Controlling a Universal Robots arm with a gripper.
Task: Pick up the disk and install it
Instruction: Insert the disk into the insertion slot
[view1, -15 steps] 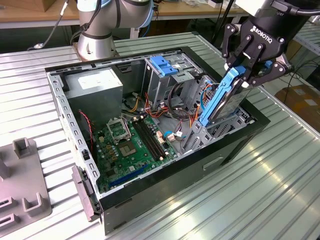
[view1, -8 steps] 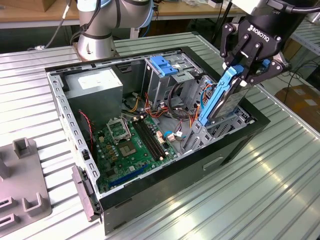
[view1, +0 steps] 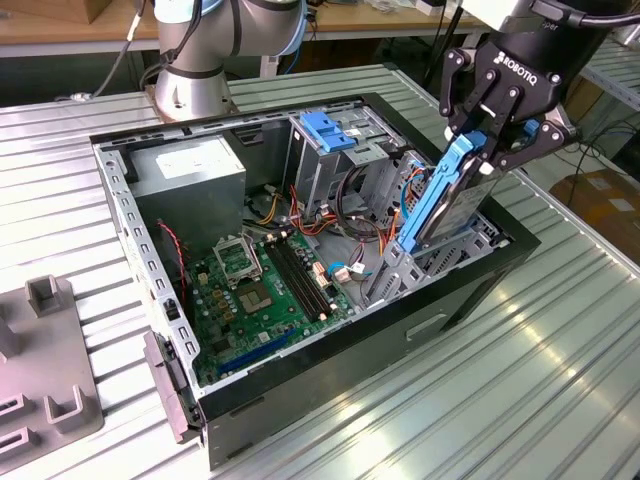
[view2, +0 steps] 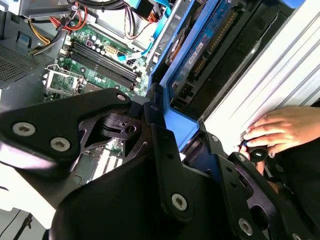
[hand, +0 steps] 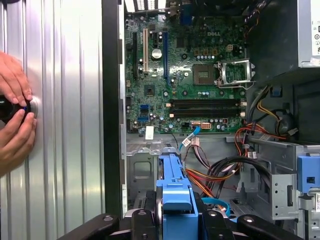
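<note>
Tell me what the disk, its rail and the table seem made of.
The disk looks like dull grey metal. The rail seems moulded plastic: uniform bright blue, smooth. The table is probably aluminium: silvery ribbed slats with soft reflections.

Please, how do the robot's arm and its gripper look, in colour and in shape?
The arm has thick round silver-grey metal segments with light blue joint caps. The gripper is matte black, with white lettering on its body, jointed link fingers with silver screws, and a black cable above it.
</note>
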